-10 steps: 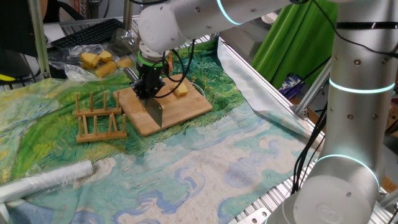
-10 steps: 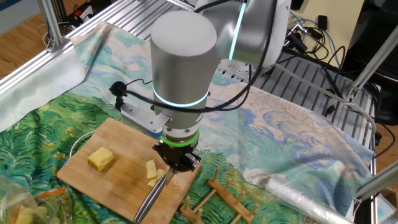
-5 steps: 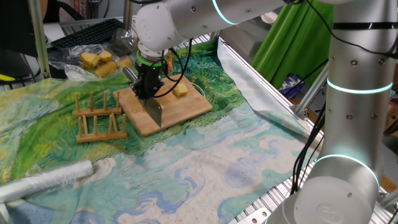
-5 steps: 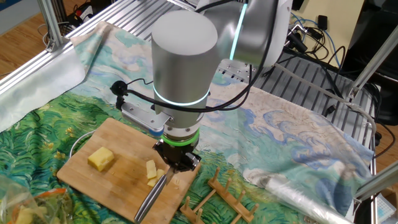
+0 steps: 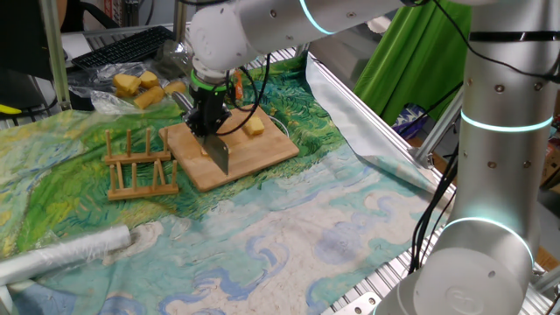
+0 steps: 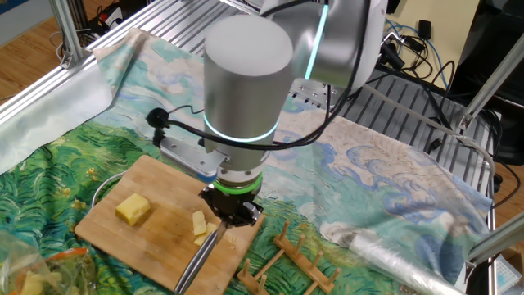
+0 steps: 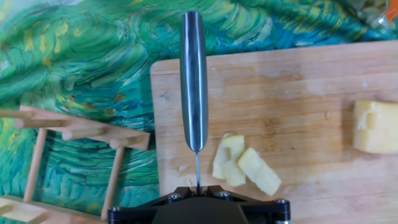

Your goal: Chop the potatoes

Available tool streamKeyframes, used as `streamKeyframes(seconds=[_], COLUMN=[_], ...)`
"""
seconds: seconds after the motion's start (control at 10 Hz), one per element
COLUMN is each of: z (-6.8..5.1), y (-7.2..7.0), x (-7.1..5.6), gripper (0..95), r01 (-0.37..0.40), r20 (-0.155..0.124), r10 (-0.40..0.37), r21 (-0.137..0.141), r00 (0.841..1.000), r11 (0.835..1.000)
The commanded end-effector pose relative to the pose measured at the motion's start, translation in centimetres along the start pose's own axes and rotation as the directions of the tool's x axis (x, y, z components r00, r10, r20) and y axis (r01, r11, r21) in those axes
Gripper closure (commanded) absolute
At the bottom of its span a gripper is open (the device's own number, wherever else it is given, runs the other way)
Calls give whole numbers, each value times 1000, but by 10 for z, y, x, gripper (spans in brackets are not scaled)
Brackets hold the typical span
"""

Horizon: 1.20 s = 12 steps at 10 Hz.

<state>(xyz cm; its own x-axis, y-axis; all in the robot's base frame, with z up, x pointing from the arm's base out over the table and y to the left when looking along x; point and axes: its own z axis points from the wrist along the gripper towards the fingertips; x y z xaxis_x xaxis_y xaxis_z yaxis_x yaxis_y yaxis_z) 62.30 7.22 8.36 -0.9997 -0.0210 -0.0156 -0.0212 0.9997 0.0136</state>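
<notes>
Slices (image 7: 242,167) lay cut lower centre | chunk (image 7: 375,127) at right uncut (most work left) | gripper (image 6: 230,211) clamped knife (image 7: 193,81)

Potato slices (image 7: 244,168) lie on the board (image 7: 298,99), right of the knife (image 7: 194,81).

A knife (image 7: 193,81) is seen edge-on, extending up the frame from the dark pincer housing (image 7: 199,208) at the bottom edge, above a wooden cutting board (image 7: 292,93). A small cluster of pale potato slices (image 7: 242,165) is shown on the board just right of the blade, with a larger potato chunk (image 7: 375,127) well apart at the right edge. A wooden rack (image 7: 68,155) is seen left of the board on a green painted cloth (image 7: 81,56).
</notes>
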Motion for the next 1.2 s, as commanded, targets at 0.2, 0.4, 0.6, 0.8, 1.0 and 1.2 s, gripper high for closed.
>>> streamKeyframes(seconds=[0.2, 0.4, 0.6, 0.8, 1.0, 1.2], z=[-10, -14, -19, -24, -25, -27], y=[-12, -22, -32, -35, -36, -37], x=[-14, -18, -27, -31, -31, -32], gripper=[950, 950, 950, 950, 950, 950], r01=[31, 44, 36, 20, 12, 22], r20=[-2, -16, -32, -42, -44, -29], r10=[-31, -45, -36, -20, -13, -22], r21=[-3, -5, -11, -11, -7, 1], r00=[1000, 999, 999, 999, 999, 999], r11=[1000, 999, 999, 1000, 1000, 1000])
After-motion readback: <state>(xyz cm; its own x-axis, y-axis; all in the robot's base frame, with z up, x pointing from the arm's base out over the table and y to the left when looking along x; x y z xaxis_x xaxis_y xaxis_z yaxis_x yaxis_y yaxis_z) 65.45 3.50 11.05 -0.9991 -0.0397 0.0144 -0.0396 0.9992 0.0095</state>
